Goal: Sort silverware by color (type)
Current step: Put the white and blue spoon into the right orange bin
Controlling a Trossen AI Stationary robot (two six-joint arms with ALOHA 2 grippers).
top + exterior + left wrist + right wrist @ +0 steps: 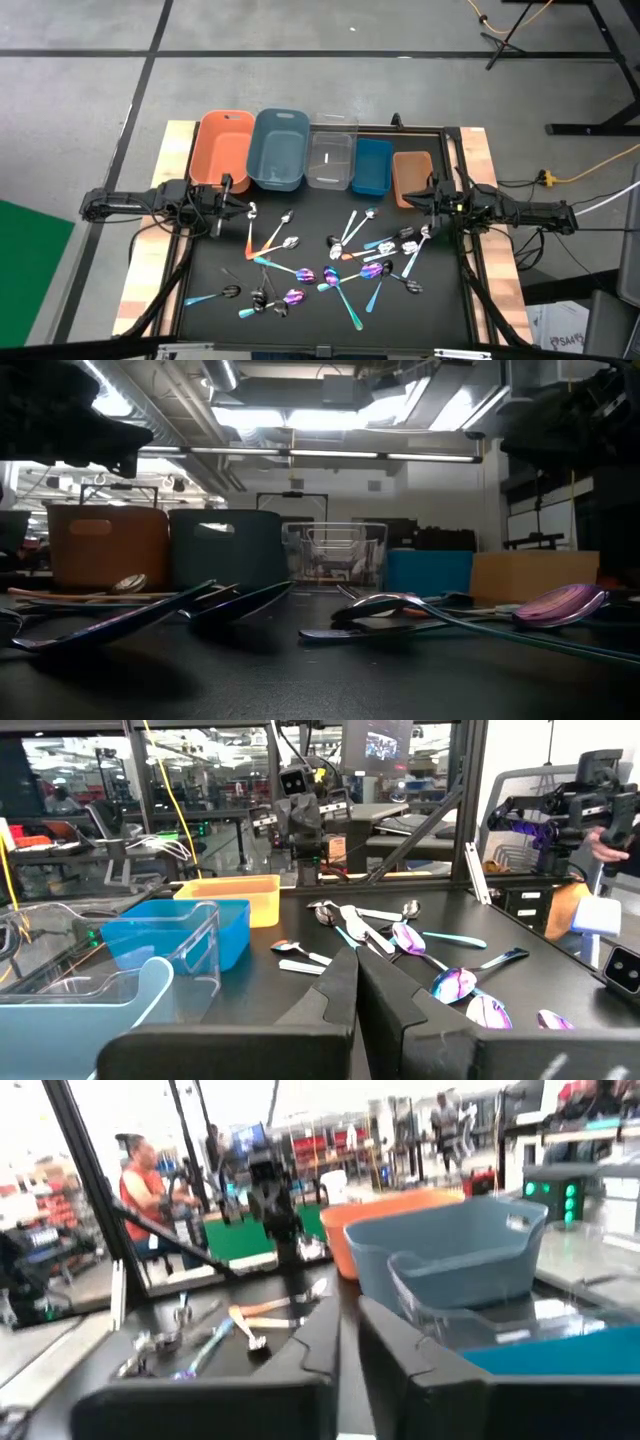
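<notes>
The silverware (340,262) lies scattered flat on the black mat: shiny silver spoons, iridescent purple ones with teal handles, blue-handled, orange-handled and black pieces. The low view shows spoons (380,610) lying close up. My left gripper (232,203) hovers at the mat's far left, beside the orange bin, its fingers (340,985) shut and empty. My right gripper (428,203) hovers at the far right, next to the brown bin, its fingers (320,1340) shut and empty. Each wrist view shows spoons (400,935) (240,1325) on the mat ahead.
Five bins stand in a row along the mat's far edge: orange (222,148), grey-blue (279,148), clear (332,152), blue (372,165), brown (411,175). A black frame borders the mat. A person (140,1180) stands in the room beyond the table.
</notes>
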